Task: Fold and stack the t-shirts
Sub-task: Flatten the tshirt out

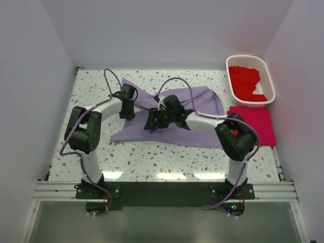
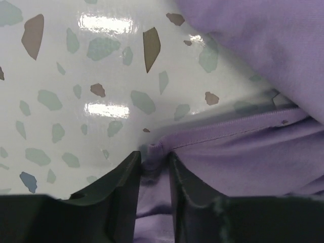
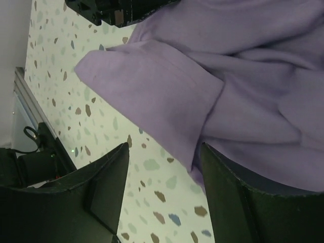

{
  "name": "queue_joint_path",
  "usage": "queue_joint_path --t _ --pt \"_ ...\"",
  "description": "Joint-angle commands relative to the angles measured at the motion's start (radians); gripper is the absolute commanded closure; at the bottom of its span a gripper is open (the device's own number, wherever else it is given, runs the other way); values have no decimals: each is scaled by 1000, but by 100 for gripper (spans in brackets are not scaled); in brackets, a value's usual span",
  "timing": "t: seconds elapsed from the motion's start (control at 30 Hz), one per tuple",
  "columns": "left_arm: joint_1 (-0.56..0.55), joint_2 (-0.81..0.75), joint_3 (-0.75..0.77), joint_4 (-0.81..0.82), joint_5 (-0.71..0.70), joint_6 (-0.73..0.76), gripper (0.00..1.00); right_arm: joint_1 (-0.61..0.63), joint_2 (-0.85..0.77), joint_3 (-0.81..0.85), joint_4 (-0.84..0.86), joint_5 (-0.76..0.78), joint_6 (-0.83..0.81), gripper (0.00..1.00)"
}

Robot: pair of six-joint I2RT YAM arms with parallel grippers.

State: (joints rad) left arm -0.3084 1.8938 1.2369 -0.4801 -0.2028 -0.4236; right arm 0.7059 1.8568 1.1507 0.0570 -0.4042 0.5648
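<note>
At frame centre, left end effector (image 2: pixel 153 161) pinches the hem of the limp, light lavender shirt (image 1: pixel 202 98); right end effector (image 3: pixel 163 154) gapes open.

Left arm (image 1: pixel 90 161) and right arm (image 1: pixel 236 171): white links, bulky black joints, looping purplish cables (image 1: pixel 174 79). Left end effector (image 2: pixel 154 164) and right end effector (image 3: pixel 164 157) are black (matte, wedge-shaped fingers (image 3: pixel 101 197)).

Lavender t-shirt (image 1: pixel 200 101) lies rumpled mid-table, crimson-pink t-shirt (image 1: pixel 255 124) flat rightward, red t-shirts (image 1: pixel 245 81) heaped.

Left gripper (image 2: pixel 154 158) nearly closed, jaws apparently pinching shirt (image 2: pixel 243 152) hem. Right gripper (image 3: pixel 163 152) jaws wide apart. Left arm (image 1: pixel 101 109) and right arm (image 1: pixel 207 120) angle inward.
</note>
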Motion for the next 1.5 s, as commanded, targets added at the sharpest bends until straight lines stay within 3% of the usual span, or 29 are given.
queue_joint_path --t 0.0,0.03,0.2,0.47,0.53,0.63,0.67,0.8,1.1,1.23,1.47 --pt "23 34 18 31 9 31 70 23 74 96 95 22 32 39" --pt "23 40 15 35 13 32 77 26 90 104 95 36 36 39" --pt "28 47 18 24 -12 49 92 27 145 126 104 110 43 43" --pt "45 31 18 17 -41 45 97 50 193 152 93 116 35 46" --pt "48 28 16 15 -49 46 97 58 208 153 105 102 35 51" --pt "51 27 18 12 -60 46 97 69 200 152 115 82 40 69" --pt "52 25 18 11 -61 46 97 73 190 144 115 79 37 79" --pt "64 21 19 8 -73 43 98 86 113 109 95 44 -2 100" --pt "127 21 16 3 -83 29 98 182 -7 4 -121 -162 -218 100" --pt "152 30 16 0 -93 26 98 266 -13 -62 -199 -171 -296 100" --pt "172 48 16 -2 -112 22 98 374 -10 -22 -445 -79 -437 83"
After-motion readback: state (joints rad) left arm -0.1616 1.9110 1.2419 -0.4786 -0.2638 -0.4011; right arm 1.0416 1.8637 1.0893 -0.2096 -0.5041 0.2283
